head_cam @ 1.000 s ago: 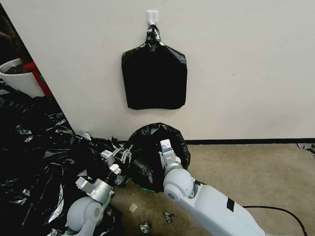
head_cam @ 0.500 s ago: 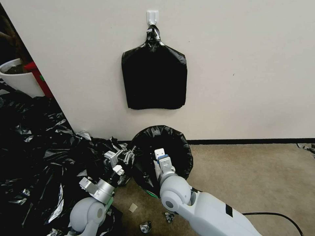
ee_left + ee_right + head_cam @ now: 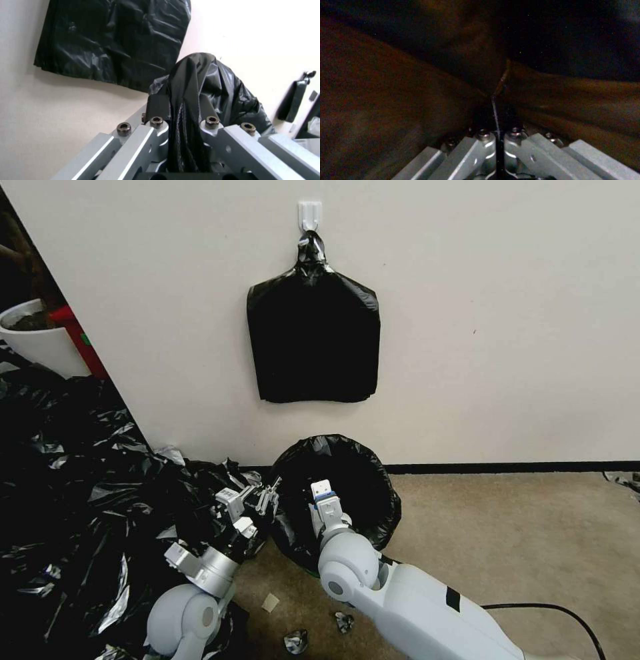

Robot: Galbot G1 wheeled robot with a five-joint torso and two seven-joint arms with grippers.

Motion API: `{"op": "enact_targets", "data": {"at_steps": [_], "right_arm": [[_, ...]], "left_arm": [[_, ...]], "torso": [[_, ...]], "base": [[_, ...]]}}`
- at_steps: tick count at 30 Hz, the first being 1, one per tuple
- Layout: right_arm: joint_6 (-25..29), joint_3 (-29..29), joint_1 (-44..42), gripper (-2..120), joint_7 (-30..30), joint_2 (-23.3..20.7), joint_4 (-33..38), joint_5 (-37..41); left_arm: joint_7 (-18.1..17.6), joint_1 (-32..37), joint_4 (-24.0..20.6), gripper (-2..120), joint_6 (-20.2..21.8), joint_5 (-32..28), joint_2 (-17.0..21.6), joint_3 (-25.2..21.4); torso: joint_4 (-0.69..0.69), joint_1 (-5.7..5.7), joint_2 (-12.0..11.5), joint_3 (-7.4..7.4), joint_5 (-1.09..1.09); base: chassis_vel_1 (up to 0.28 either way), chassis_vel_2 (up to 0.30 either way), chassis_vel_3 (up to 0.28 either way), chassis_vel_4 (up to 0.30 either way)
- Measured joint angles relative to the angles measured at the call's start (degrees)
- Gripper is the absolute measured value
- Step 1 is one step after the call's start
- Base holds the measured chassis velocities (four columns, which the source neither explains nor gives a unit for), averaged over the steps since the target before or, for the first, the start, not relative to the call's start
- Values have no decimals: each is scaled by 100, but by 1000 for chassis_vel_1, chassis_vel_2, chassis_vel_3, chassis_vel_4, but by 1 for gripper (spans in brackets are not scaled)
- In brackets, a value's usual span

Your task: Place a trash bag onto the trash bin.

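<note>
1. My left gripper (image 3: 272, 496) sits at the left edge of the bag (image 3: 343, 473), beside the heap of loose black film (image 3: 73, 473). In my left wrist view its jaws are pinched tight on a gathered fold of that bag (image 3: 200, 82).

2. My right gripper (image 3: 496, 117) is reached down into the mouth of the bag, wrist sunk past the edge. My right wrist view is very dark; the jaws look closed with a thin seam of film (image 3: 501, 80) between them, so I judge I have hold of the lining, though I can't be sure.

3. The bag stands on the carpet at the foot of the wall, below the bag stack (image 3: 313, 340) hanging from its hook. Its mouth is spread round and wide, open towards me.

4. The bin itself I cannot make out; black plastic covers everything there. The round, firm shape suggests the bag is already draped over it and pushed inside.

5. Done, as I judge it: the bag is opened and set over the bin, with the rim wrapped at the back and on the right.

6. Left: the near-left edge is bunched in my left gripper, so it wants stretching over that part of the rim, then both grippers let go and come away.
</note>
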Motion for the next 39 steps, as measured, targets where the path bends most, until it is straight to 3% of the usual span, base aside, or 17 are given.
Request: {"op": "enact_targets", "data": {"at_steps": [16, 22, 29, 31, 34, 37, 39], "right_arm": [[71, 24, -20, 0, -138, 2, -175, -771], [97, 38, -205, 0, -479, -260, 276, -816], [19, 204, -636, 20, -1186, -788, 1320, -685], [68, 415, -917, 32, -1536, -1036, 2101, -673], [138, 616, -1101, 40, -1778, -1163, 2530, -708], [363, 844, -1251, 48, -2061, -1244, 2828, -1050], [763, 1079, -1383, 58, -2354, -1255, 2899, -1725]], "left_arm": [[-107, 77, -109, 7, 174, -352, 8, 10], [-291, 13, -7, 7, 193, -245, 11, 20], [-693, -67, 160, 7, 381, -25, 40, 33], [-1050, -166, 279, 7, 546, -14, 55, 41], [-1338, -262, 391, 7, 704, -50, 65, 50], [-1620, -384, 535, 7, 927, -162, 62, 75], [-1879, -522, 716, 7, 1176, -373, 27, 113]], "torso": [[0, 0, 0, 0, 0], [0, 0, 0, 0, 1], [-1, 0, 0, 0, 0], [1, 0, 0, -1, 1], [0, 0, 0, 0, 1], [0, 0, 0, 0, 0], [0, 0, 0, 0, 1]], "base": [[0, 0, 0, 0], [0, 0, 0, 0], [0, 0, 0, 0], [0, 0, 0, 0], [0, 0, 0, 0], [0, 0, 0, 0], [0, 0, 0, 0]]}}
